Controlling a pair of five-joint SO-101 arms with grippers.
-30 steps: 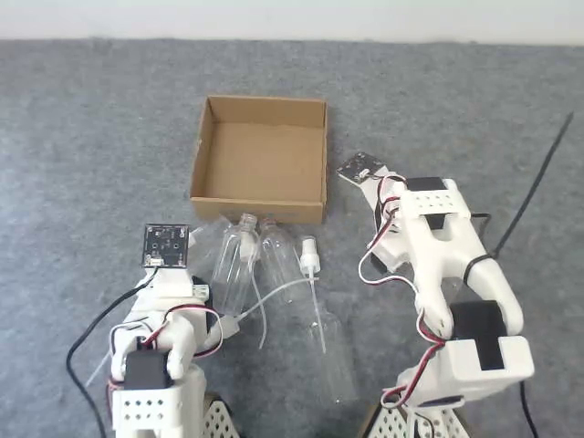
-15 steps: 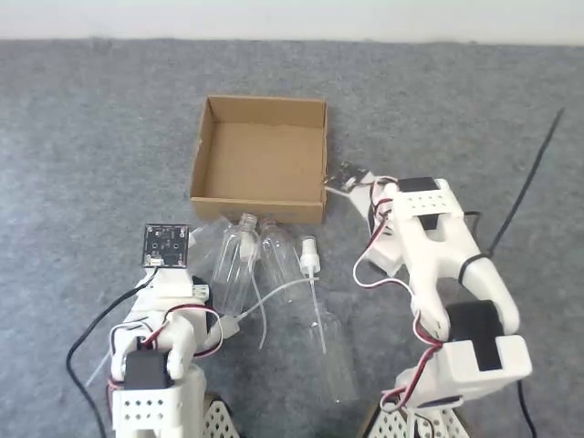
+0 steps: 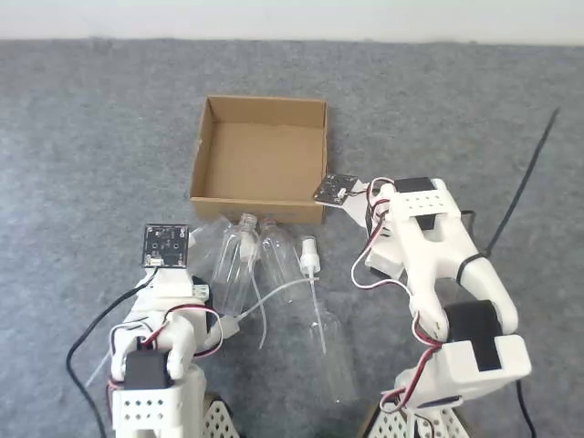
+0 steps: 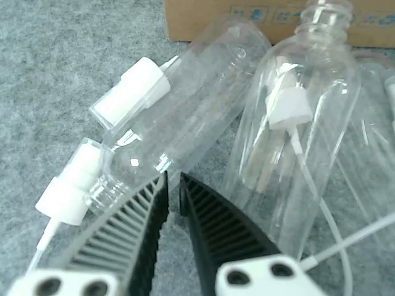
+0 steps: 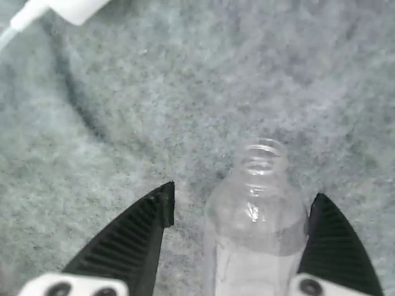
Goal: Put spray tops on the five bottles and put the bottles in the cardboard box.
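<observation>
Right gripper point(image 5: 244, 191) wide open, jaws either side of an uncapped bottle point(image 5: 256, 216), not touching. Left gripper point(image 4: 173, 180) nearly closed, empty, tips beside an uncapped bottle point(image 4: 191, 111).

Bottles point(image 3: 234, 265) lie between my left arm point(image 3: 157, 351) and right arm point(image 3: 440, 245); the cardboard box point(image 3: 257, 209) sits behind, perhaps touching.

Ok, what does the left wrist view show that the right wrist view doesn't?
Left wrist view: the cardboard box, several clear bottles lying together, and the left tool shut with nothing in it. Right wrist view: the right tool open either side of one uncapped bottle. Both: grey carpet and white spray tops.
</observation>
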